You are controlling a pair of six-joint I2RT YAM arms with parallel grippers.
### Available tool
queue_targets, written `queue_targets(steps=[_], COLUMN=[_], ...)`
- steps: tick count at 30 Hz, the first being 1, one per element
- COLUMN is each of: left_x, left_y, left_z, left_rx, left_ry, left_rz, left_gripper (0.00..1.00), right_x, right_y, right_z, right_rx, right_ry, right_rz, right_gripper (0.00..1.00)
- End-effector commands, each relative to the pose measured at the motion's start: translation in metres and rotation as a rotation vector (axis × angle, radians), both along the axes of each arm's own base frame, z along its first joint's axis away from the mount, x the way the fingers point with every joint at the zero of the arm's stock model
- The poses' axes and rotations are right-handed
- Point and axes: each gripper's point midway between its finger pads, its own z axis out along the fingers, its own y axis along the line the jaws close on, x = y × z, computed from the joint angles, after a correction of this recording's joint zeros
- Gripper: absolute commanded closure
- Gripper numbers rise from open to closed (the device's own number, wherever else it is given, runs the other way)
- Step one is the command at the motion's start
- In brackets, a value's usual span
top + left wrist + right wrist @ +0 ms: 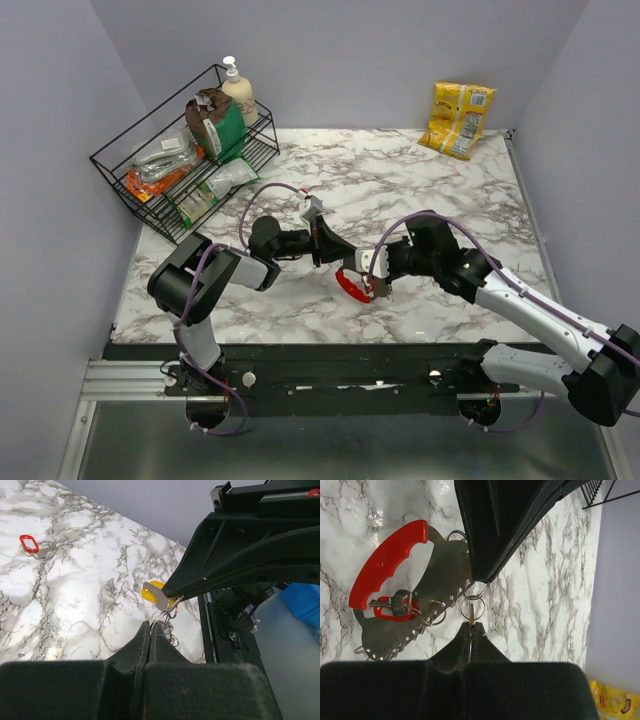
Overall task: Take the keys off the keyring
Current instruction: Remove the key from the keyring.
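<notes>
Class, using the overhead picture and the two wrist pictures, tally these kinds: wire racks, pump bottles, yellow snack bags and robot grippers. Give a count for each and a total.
Wire rack: 1
Pump bottle: 1
Yellow snack bag: 1
Grippers: 2 (left gripper, right gripper)
Total: 5

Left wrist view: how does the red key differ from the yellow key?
The red key lies flat on the table, alone; the yellow key hangs clear of it among wire rings. The red head is an open loop, the yellow head solid. Both have silvery blades.
</notes>
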Motion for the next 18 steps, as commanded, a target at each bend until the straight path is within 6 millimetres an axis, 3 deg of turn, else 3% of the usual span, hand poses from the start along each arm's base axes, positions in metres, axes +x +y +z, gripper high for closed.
queue_targets(steps=[1,18], left_x=[0.007,0.012], left_y=[0.014,0.018], left_z=[0.056,0.058], left_rx=[-0.155,-0.159], left_ry=[-0.275,-0.277], left_rz=[0.073,0.100], left_gripper=[1.00,1.00], right_x=[-0.010,-0.019], right_y=[-0.013,-0.022], right_z=[-0.011,-0.032], right_rx=[-0.080,-0.163], right_ry=[0.071,0.150], right_rz=[0.000,0.013], right_gripper=[0.99,0.99])
